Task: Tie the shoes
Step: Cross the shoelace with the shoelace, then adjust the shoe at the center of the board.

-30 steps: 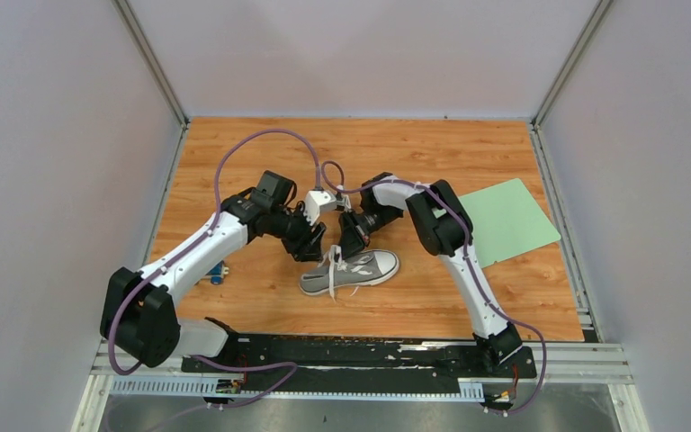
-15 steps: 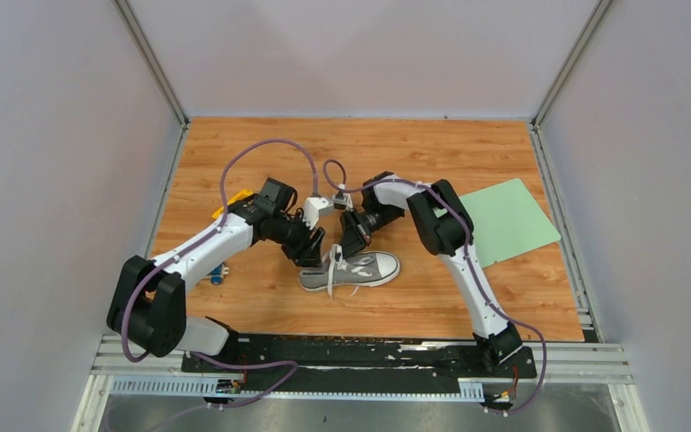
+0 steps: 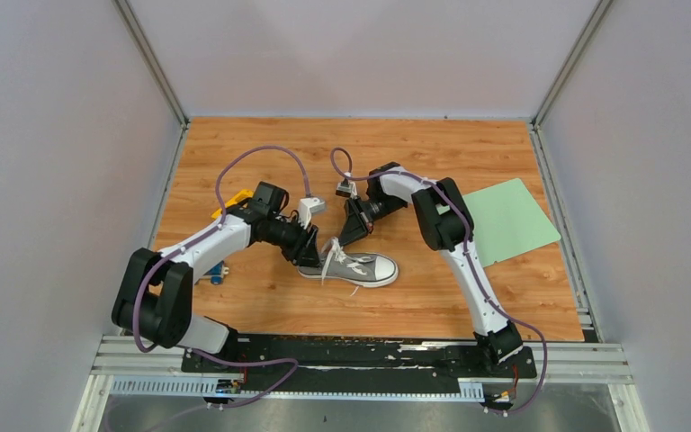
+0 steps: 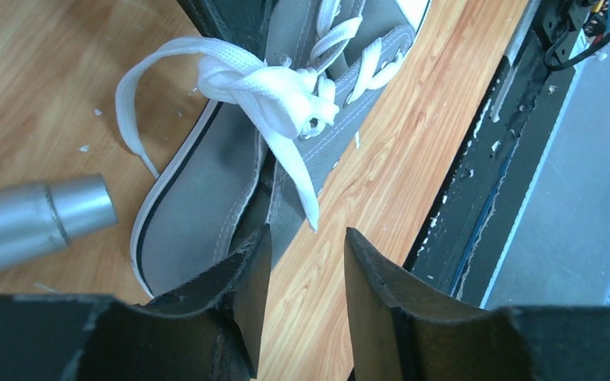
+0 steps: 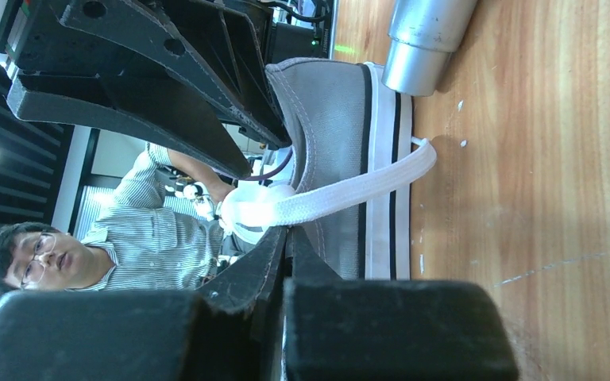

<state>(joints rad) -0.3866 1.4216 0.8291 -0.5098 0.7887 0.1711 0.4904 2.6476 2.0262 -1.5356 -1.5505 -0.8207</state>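
A grey sneaker (image 3: 366, 269) with a white toe cap lies on its sole mid-table, toe to the right. In the left wrist view its white laces (image 4: 284, 86) bunch over the eyelets, one end trailing down the side. My left gripper (image 3: 309, 256) is at the heel. It is open (image 4: 306, 235), one finger over the heel (image 4: 198, 198) and bare wood in the gap. My right gripper (image 3: 351, 236) hangs over the shoe's far side, shut (image 5: 287, 231) on a lace (image 5: 349, 186) that hangs slack at its tips.
A silver metal cylinder (image 4: 40, 224) lies on the wood just beyond the heel. A green mat (image 3: 505, 220) is at the right. A yellow object (image 3: 237, 196) and a small blue one (image 3: 218, 273) sit near the left arm. A black rail (image 3: 360, 351) runs along the near edge.
My left gripper has dropped toward the shoe's heel. The right gripper has drawn back slightly with the lace. The shoe has swung a little, heel up and toe down.
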